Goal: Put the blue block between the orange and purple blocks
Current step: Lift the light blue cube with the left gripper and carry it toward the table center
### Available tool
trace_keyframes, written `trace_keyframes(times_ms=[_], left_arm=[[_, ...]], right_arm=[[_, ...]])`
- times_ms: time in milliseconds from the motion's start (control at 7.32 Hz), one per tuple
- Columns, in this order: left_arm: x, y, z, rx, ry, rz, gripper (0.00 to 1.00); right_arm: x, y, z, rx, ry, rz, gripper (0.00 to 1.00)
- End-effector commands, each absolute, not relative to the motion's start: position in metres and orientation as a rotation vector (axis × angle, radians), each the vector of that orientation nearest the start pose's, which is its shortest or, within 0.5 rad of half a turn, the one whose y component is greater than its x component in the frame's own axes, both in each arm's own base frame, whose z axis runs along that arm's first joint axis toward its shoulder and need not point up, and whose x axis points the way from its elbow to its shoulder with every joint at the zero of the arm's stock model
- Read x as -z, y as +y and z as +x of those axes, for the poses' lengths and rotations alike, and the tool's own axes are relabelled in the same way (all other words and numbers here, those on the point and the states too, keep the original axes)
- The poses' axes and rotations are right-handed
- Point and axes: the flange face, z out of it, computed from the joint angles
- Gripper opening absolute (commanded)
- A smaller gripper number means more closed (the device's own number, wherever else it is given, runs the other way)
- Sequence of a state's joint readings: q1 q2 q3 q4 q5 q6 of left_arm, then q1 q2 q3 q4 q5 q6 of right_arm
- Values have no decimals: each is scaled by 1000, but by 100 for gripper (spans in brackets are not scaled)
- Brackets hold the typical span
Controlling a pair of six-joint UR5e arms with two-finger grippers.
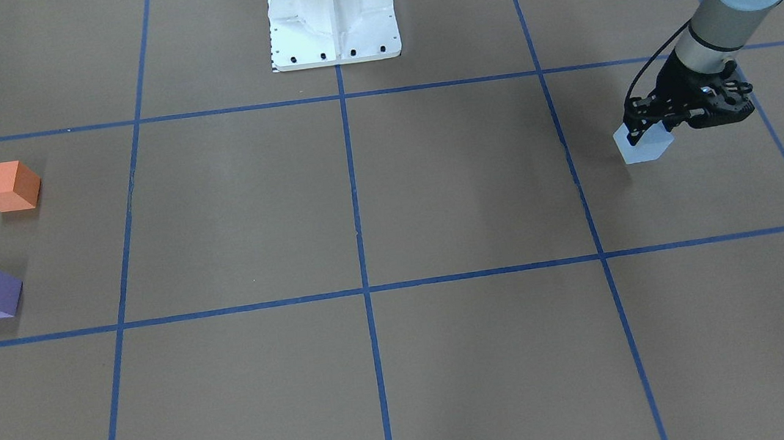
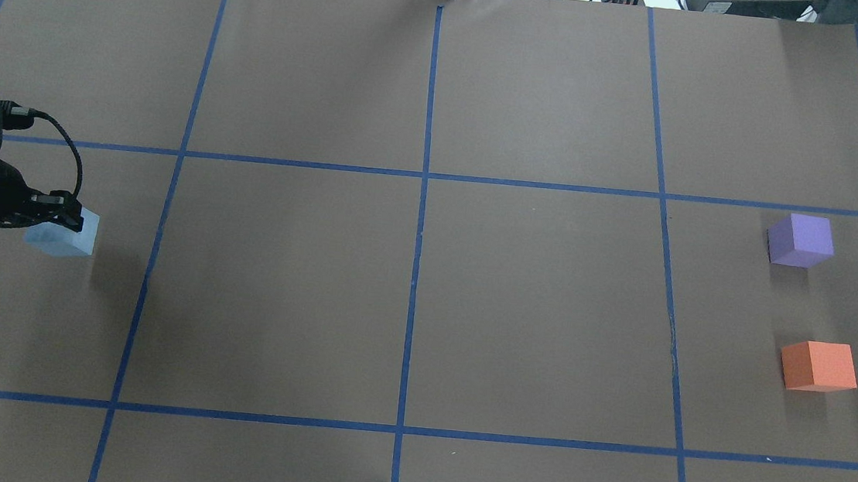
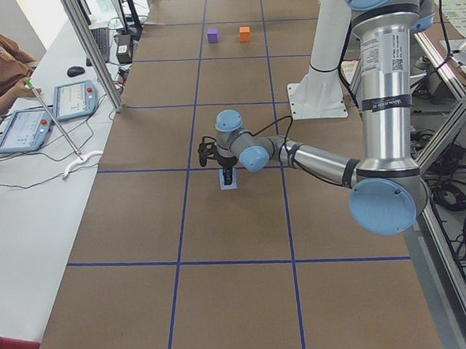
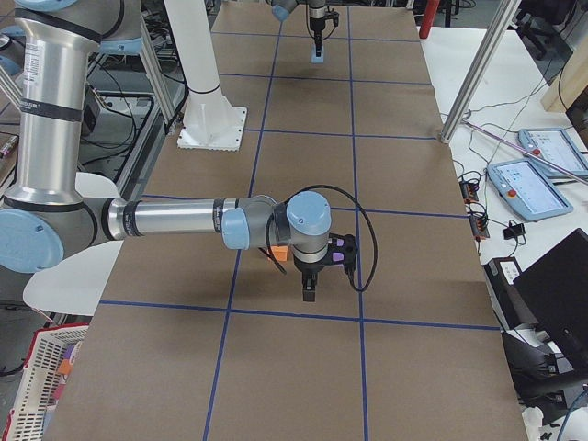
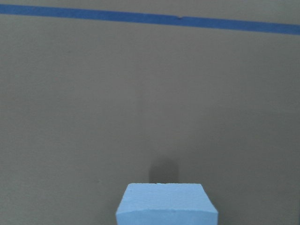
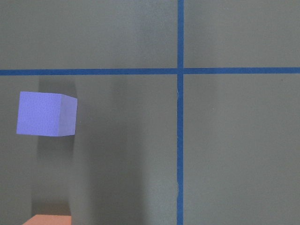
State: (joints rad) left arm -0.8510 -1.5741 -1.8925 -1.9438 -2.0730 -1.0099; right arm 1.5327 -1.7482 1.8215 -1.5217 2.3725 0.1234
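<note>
Pale matte blue block (image 5: 166,204), crisp-edged cube, tight in left hand (image 1: 650,134); right hand (image 4: 310,292) grip unclear.

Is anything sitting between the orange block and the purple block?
No. In the overhead view only bare brown table lies between the orange block and the purple block. The blue block is far off, at the left gripper.

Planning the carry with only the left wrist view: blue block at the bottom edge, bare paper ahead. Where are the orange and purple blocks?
Observer: Overhead, the orange block and purple block sit apart on the table, at the robot's right end.
Operator: Anything near them?
Observer: The right gripper hangs close by them, per exterior right.
Operator: My left jaws?
Observer: Front-facing, the left gripper straddles the blue block; closed on it.
</note>
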Motion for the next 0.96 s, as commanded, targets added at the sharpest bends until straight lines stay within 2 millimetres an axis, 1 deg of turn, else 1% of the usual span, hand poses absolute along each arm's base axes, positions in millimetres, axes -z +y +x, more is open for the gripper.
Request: trace_keyframes(times_ms=[0,137,273,410,547,683,820], left_arm=[[-348,-479,305,109,820,72,0],[-298,-496,325,125,829,71,0],[-260,-501,350,152,870,63,0],[-228,-491,398,160,895,34,0],[-185,-501,440,205,893,71,0],[-154,-507,488,207,885,67,0],[-133,-504,535,205,860,70,0]], right_arm=[[-610,-425,45,-46,-811,38,100],[-610,-425,44,-47,-816,37,100],[-608,-426,44,-44,-825,38,100],[-604,-429,43,-41,-830,46,100],[-595,-439,41,-29,-831,59,100],[-593,-441,34,-13,-832,57,100],[-591,-443,28,4,-833,60,100]])
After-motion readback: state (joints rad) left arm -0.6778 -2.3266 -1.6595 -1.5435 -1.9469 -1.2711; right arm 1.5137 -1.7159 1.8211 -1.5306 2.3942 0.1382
